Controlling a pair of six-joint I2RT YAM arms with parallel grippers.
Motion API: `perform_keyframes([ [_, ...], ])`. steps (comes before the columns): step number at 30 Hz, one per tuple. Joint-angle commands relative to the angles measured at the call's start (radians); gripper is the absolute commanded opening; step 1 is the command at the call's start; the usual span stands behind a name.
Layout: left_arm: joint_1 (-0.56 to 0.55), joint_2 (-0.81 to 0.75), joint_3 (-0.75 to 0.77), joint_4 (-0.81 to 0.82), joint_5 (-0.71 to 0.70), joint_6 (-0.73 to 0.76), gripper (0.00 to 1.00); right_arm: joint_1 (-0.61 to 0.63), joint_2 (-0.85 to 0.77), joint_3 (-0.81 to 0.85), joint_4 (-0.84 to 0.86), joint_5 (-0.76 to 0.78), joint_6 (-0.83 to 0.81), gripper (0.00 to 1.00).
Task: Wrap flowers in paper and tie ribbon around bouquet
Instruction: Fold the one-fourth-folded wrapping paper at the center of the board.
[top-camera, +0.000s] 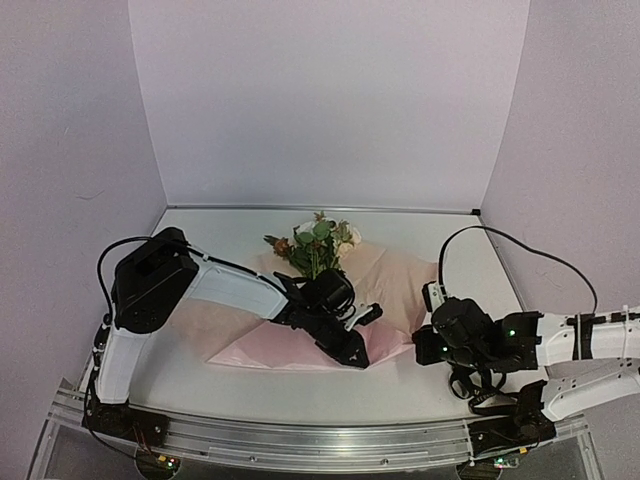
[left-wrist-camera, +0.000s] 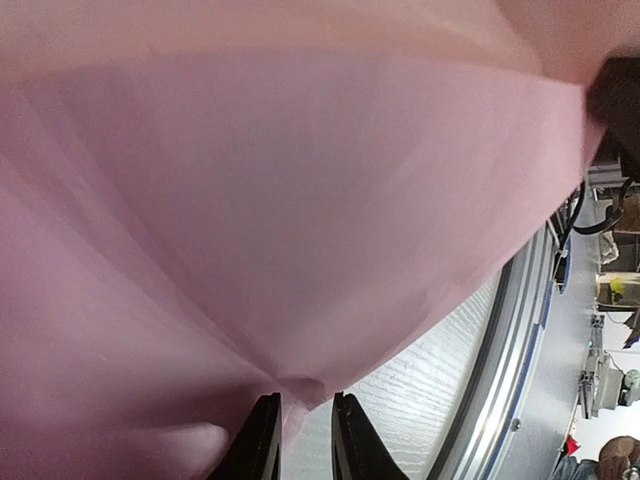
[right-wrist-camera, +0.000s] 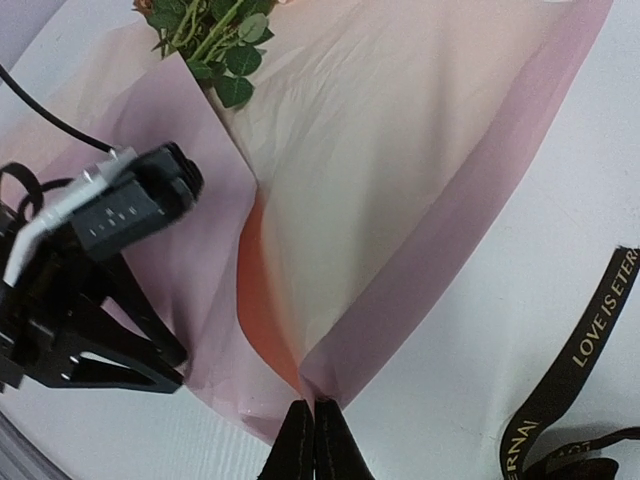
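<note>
Workspace sits in a three-sided booth. Back wall (top-camera: 330, 100), left wall (top-camera: 60, 140) and right wall (top-camera: 585, 130) are all plain, matte, pale lavender-grey. Table (top-camera: 250, 385) top is white, and from the left wrist camera I see a fine ribbed texture on it. An aluminium rail (top-camera: 320, 438) runs along the near edge. Light is even and diffuse, shadows soft. Past the rail, the left wrist camera gives me grey floor (left-wrist-camera: 575, 360) and some cluttered equipment (left-wrist-camera: 615, 290), too small to identify.

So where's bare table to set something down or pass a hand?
Bare table runs along the back wall either side of the flowers, and in a near strip before the paper. Crowded: the middle, where left gripper and right gripper meet the paper, and beside it, where the ribbon lies.
</note>
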Motion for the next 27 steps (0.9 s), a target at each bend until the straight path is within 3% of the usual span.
perform_keyframes([
  [1, 0.054, -0.1, 0.023, 0.006, 0.046, -0.016, 0.2, 0.0, -0.032, -0.017, -0.024, 0.038, -0.027, 0.0],
  [7, 0.122, -0.017, 0.149, -0.029, 0.027, -0.001, 0.23, 0.0, -0.027, -0.015, -0.032, 0.01, -0.043, 0.0],
  [18, 0.134, 0.259, 0.551, -0.216, -0.252, 0.068, 0.24, 0.0, -0.033, 0.003, -0.065, -0.031, -0.069, 0.0],
  [27, 0.134, 0.338, 0.633, -0.206, -0.328, 0.026, 0.25, 0.0, -0.038, 0.038, -0.104, -0.046, -0.104, 0.0],
])
